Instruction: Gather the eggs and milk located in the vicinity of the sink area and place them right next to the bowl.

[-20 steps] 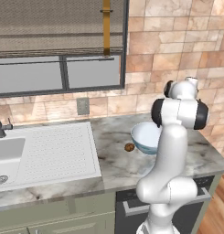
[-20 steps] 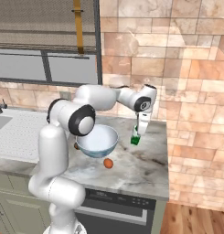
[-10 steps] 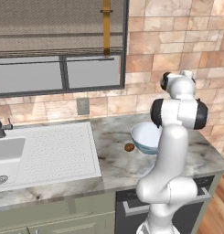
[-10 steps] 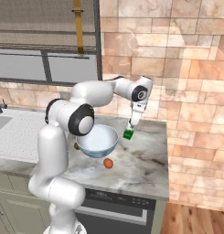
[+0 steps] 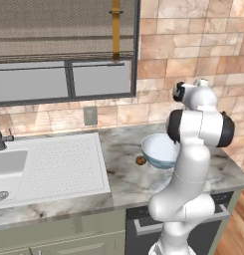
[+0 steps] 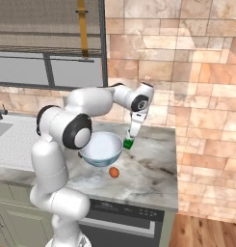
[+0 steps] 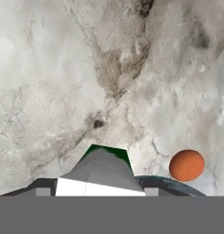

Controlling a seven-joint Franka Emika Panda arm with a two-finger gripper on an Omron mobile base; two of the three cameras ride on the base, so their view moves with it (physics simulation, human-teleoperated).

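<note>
Milk carton: clamped in tool beside bowl near worktop's back edge; next, lower and release.

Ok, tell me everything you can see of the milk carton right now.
The milk carton is a small white box with a green end, hanging tilted from the gripper, whose fingers are shut on its upper part. It is held in the air above the marble counter, just right of the bowl rim and not resting on anything. In the hand view it shows a white and grey gabled body with a dark green edge.
</note>
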